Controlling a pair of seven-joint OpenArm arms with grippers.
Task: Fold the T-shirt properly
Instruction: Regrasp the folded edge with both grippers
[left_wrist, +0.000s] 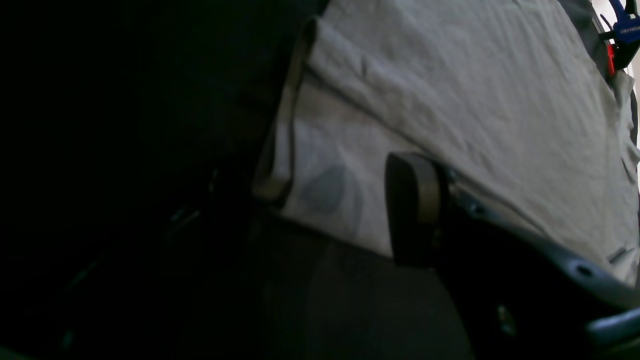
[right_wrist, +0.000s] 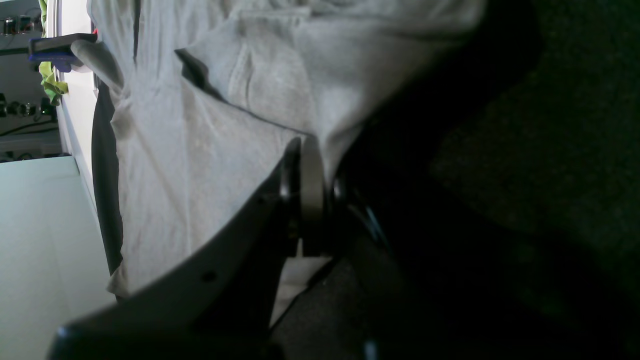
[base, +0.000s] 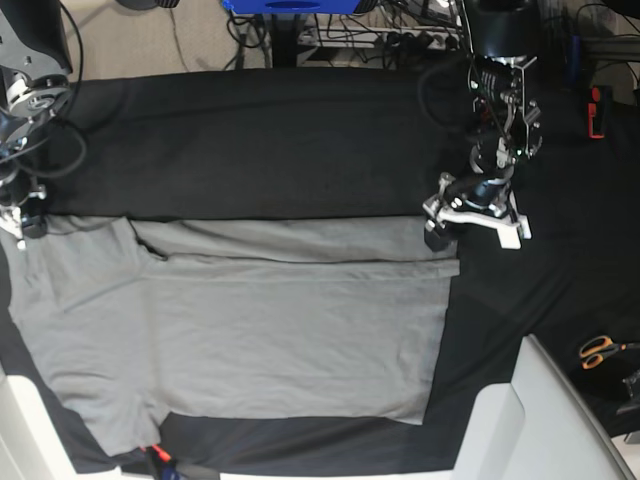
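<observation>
**T-shirt spread on the cloth-covered tabletop, both arms at its far edge**

The black cloth sheet (base: 300, 150) covers the tabletop. On it the grey T-shirt (base: 250, 340) lies flat, its far strip folded over. At the T-shirt's far hem corner the left gripper (base: 470, 222) hovers, fingers (left_wrist: 412, 207) parted and empty. At the opposite far corner the right gripper (right_wrist: 307, 195) pinches the T-shirt's fabric. Orange-handled scissors (base: 600, 350) lie well beyond the hem.

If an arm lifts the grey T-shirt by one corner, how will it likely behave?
The T-shirt probably drapes limply: it lies flat, creased, one edge already folded over. It likely weighs little, being thin. Where the right gripper pinches it, the fabric bunches, so the rest would likely trail over the black cloth.
</observation>
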